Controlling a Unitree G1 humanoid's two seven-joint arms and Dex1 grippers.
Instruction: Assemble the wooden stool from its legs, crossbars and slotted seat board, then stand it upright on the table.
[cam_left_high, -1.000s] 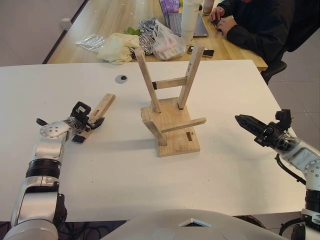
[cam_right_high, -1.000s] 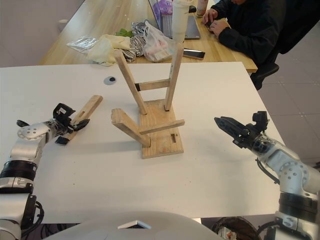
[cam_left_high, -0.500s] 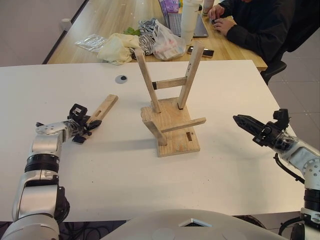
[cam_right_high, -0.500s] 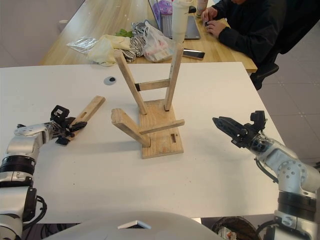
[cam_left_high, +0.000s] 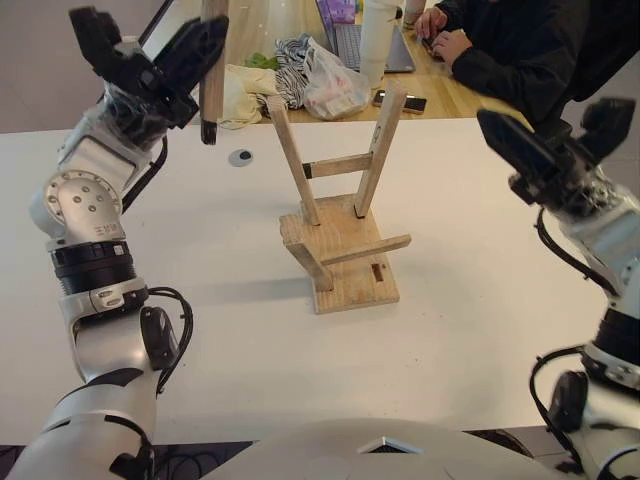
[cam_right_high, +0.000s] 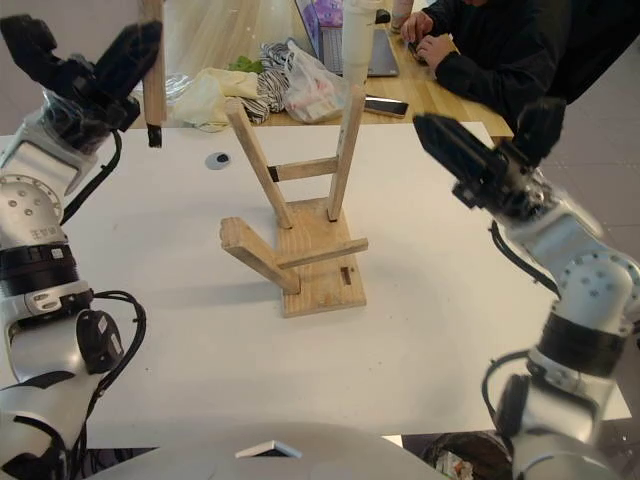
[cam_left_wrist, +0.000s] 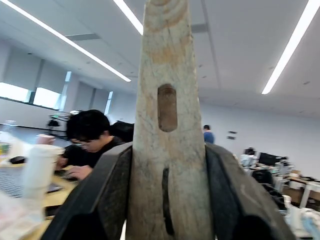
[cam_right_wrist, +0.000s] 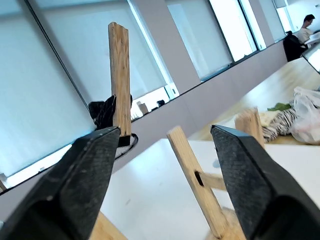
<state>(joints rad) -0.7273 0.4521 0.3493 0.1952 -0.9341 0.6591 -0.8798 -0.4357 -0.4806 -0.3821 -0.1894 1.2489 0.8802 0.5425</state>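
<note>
The left pincer is high over the far left part of the white counter, clamped on a loose wooden leg that stands upright between its fingers, with an oval slot in the leg facing the wrist camera. The right pincer hangs in the air above the counter's right side, its jaws spread wide with nothing between them. In the middle of the counter the slotted seat board lies flat. Two legs rise from its far part, the left standing leg and the right standing leg, spreading apart toward their tops and joined by the upper crossbar. A third leg sits tilted low at the board's left side, and the lower crossbar juts from it to the right across the board. An empty slot shows in the board near its right edge. A small dark disc lies on the counter, beyond and left of the stool parts
</note>
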